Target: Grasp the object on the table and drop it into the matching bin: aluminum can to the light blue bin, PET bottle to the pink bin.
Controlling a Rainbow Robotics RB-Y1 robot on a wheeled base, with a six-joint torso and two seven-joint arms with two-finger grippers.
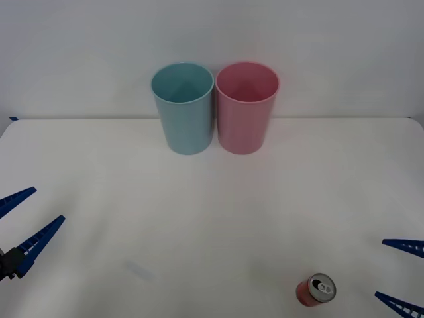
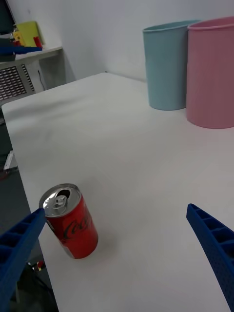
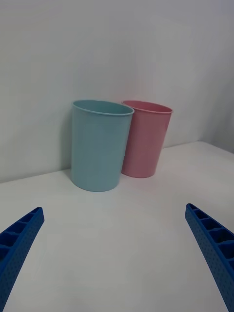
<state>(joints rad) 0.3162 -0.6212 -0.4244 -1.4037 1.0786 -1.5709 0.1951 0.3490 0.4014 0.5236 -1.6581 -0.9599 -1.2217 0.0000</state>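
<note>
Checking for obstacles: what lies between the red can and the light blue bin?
Only bare white table separates the aluminum can from the light blue bin, as the front view shows.

Plain white wall behind; grey side shelf with clutter.

The left gripper hangs over the white table with its two blue ribbed fingers spread wide, one at each lower corner; neither touches anything. Ahead of it stand the light blue bin and the pink bin, both upright on the tabletop near a plain pale wall; the light blue bin is the nearer, and its side overlaps the pink bin, so whether they touch cannot be told.
</note>
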